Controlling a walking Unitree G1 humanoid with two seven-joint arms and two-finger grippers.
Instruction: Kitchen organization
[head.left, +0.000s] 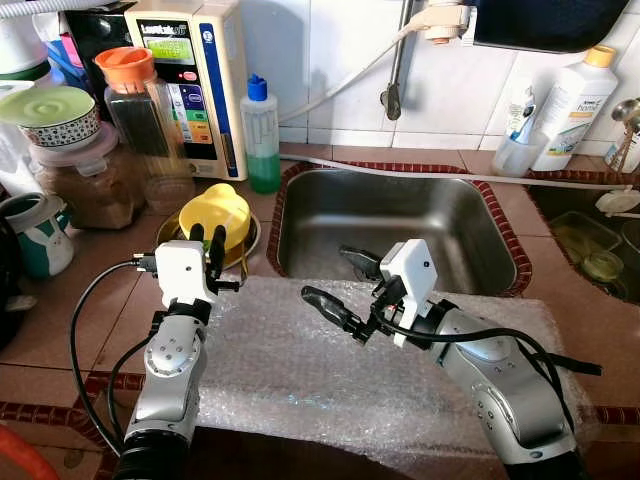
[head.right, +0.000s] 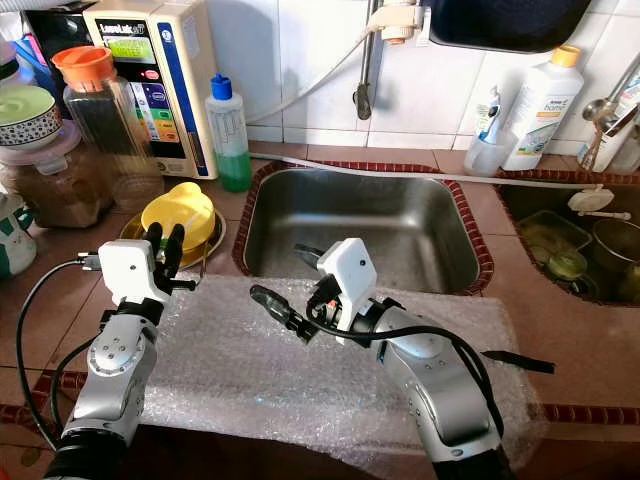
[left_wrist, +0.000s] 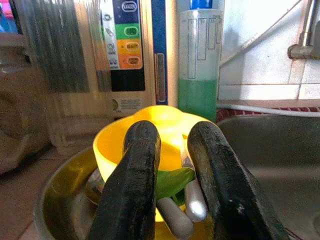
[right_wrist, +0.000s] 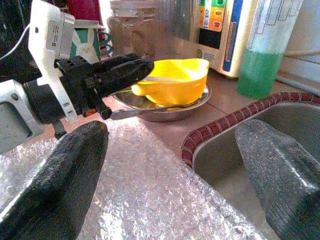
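A yellow plastic bowl (head.left: 215, 210) rests in a steel dish (head.left: 168, 232) on the counter left of the sink (head.left: 400, 215). In the left wrist view the bowl (left_wrist: 150, 130) holds a green piece and silver utensil handles (left_wrist: 192, 202). My left gripper (head.left: 207, 243) points up at the bowl's near rim, its fingers close together with the utensil handles between them. Over the bubble wrap sheet (head.left: 290, 370) at the sink's front edge, my right gripper (head.left: 340, 282) stands wide open and empty, aimed left toward the bowl.
Behind the bowl stand a green soap bottle (head.left: 262, 135), a water purifier (head.left: 195, 80), an orange-lidded jar (head.left: 140, 100) and a brown-filled jar (head.left: 85, 185). A white bottle (head.left: 570, 105) and cup stand back right. A hose runs along the sink's back edge.
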